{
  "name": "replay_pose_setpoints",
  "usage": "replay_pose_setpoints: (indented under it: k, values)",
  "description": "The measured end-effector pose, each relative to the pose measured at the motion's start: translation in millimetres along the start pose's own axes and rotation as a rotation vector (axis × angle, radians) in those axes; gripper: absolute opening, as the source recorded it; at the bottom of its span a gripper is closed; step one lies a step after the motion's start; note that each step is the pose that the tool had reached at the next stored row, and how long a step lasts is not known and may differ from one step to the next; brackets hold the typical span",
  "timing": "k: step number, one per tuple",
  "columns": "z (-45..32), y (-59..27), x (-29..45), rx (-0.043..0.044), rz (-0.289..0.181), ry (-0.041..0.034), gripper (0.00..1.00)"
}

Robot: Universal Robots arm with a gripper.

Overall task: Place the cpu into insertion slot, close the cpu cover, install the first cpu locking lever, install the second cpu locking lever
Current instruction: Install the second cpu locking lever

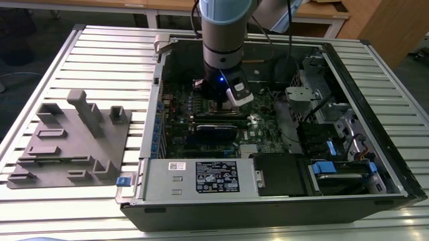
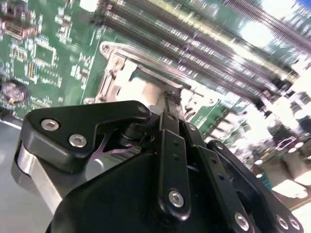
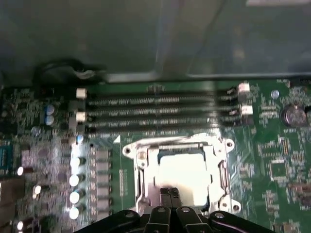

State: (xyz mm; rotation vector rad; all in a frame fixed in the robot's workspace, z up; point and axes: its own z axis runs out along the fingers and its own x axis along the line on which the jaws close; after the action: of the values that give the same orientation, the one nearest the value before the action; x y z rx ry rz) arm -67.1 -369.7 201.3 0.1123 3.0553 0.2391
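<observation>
First wrist view looks straight down on the green motherboard, where the insertion slot sits just near of the four long black memory slots. The cpu, a pale bright square, lies inside the slot, and the cpu cover appears to rest down around it as a silver frame, though glare makes that hard to confirm. The gripper comes in over the near edge of the chip with its fingers drawn together, almost touching, and holding nothing that can be seen. In the second wrist view the same fingertips meet right at the edge of the cpu cover. In the exterior view the gripper reaches down into the open computer case, over the far middle of the board; a grey fixture block lies well apart on the exterior view's left.
</observation>
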Motion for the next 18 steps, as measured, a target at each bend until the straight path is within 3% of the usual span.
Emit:
replay_pose_setpoints:
  k: [4,11,13,16,18]
  values:
    - [2.1,12.9,-1.2,0.0078,0.0,-0.0006,0.11]
    - [2.8,16.1,-9.9,0.0223,-0.001,-0.001,0.11]
    - [0.9,16.5,-11.0,0.0326,-0.002,-0.0016,0.11]
    - [-1.6,16.9,-11.6,0.0606,-0.003,-0.0037,0.11]
    - [-1.6,16.9,-11.7,0.0648,-0.003,-0.004,0.11]
